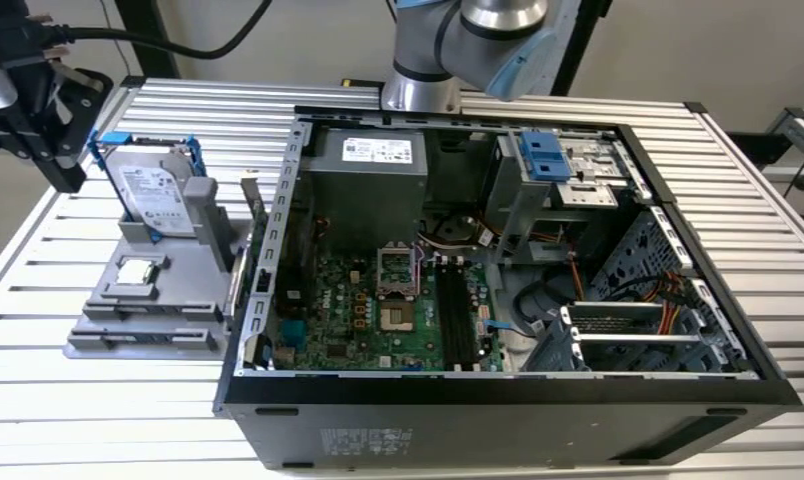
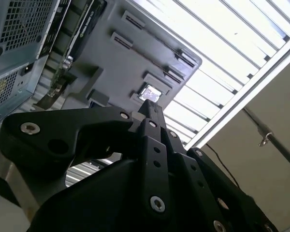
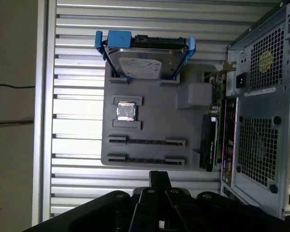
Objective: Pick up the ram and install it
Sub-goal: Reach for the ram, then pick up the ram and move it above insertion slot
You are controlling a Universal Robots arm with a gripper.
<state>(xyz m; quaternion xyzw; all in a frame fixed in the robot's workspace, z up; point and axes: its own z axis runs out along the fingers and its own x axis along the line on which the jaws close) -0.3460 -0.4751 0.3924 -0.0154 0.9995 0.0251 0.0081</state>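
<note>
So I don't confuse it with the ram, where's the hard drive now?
The hard drive stands upright in its blue frame on the grey tray, on the exterior view's left of the open computer case, beside the processor chip.

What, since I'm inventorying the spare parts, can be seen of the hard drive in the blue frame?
The hard drive is a silver metal box with a white label on its face, clipped into a blue plastic frame. It stands upright on edge, seated in a gray holder on the slatted table, at the exterior view's left of the open computer case. Only frame and holder touch it.
</note>
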